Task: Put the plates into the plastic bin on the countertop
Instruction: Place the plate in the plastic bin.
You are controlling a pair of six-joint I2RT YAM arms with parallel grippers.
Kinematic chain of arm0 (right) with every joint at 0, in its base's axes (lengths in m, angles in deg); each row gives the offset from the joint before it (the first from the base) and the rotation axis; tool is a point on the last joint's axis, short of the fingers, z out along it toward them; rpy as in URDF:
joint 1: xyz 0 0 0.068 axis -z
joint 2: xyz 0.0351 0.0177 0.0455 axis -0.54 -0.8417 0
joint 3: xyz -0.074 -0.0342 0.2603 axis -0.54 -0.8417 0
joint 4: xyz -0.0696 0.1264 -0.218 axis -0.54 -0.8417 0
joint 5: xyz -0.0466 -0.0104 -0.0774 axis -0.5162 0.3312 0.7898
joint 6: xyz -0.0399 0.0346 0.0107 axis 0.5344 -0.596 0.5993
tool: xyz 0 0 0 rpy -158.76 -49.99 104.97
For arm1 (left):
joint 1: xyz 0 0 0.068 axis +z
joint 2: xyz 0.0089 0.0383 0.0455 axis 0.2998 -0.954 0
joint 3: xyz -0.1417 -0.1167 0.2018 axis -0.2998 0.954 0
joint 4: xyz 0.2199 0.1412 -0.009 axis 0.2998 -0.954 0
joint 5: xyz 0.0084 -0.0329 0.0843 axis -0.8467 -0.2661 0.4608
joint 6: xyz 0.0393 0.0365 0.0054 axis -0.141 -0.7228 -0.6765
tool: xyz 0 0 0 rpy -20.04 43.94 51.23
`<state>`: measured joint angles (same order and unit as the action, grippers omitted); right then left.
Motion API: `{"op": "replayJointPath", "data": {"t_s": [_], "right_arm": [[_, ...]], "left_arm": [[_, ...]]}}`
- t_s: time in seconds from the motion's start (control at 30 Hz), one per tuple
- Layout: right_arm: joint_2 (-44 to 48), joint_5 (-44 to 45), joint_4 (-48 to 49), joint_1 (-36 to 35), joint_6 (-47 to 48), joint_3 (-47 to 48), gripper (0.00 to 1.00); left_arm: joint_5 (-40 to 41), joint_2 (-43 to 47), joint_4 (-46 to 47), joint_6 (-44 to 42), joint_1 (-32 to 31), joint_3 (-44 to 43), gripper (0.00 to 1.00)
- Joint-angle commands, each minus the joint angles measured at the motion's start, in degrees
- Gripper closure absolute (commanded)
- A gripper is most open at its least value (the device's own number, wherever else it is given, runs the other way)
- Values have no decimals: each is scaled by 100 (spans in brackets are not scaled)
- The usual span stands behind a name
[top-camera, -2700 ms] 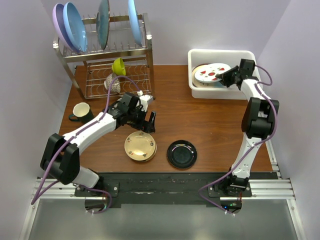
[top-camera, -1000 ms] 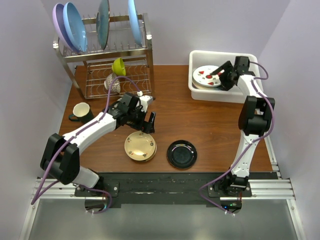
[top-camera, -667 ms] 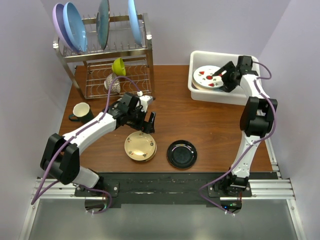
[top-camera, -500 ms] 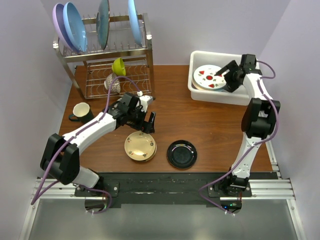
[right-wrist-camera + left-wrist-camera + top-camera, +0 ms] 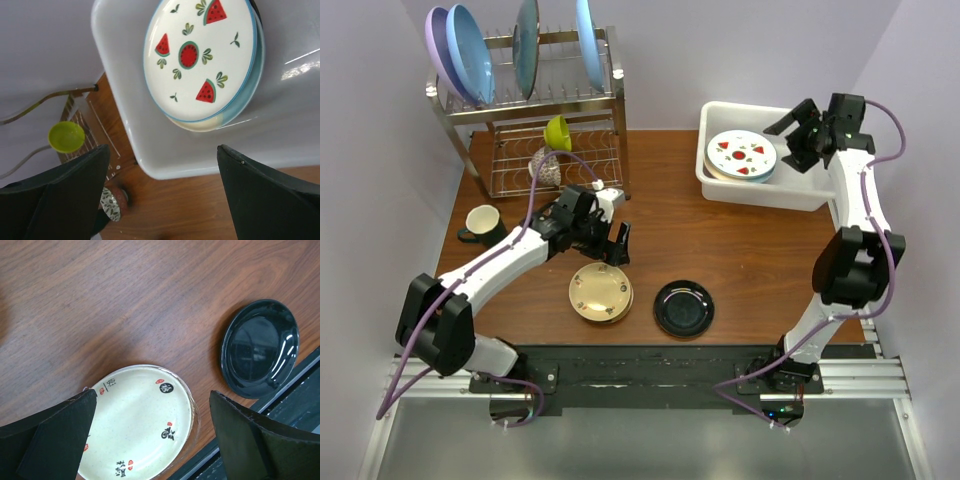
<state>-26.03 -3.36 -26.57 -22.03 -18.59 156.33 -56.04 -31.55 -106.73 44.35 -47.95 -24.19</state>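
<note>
Tan plate (image 5: 135, 425) carries small black and red characters, too small to read. At least three plates lie on the desk (image 5: 720, 240), this one with another beneath it and a black plate (image 5: 684, 307) apart; the white bin (image 5: 790, 190) at the far right holds a stack, watermelon-print plate (image 5: 741, 154) on top, at least one beneath. Left hand (image 5: 612, 244) hangs low over the tan plate, jaws wide, empty; right hand (image 5: 800, 140) sits above the bin's right side, jaws apart, holding nothing.
</note>
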Motion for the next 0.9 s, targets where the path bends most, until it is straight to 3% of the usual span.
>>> {"op": "replayJointPath", "data": {"t_s": [0.0,0.4,0.87], "right_arm": [[942,-288,279,-11,192,-385,8],[3158,-447,824,-370,52,-3055,5],[5452,-78,420,-1206,-387,-5192,5]], "left_arm": [[-170,318,94,78,0,40,0],[-275,661,-29,183,-8,111,0],[-996,775,427,614,-26,524,0]]}}
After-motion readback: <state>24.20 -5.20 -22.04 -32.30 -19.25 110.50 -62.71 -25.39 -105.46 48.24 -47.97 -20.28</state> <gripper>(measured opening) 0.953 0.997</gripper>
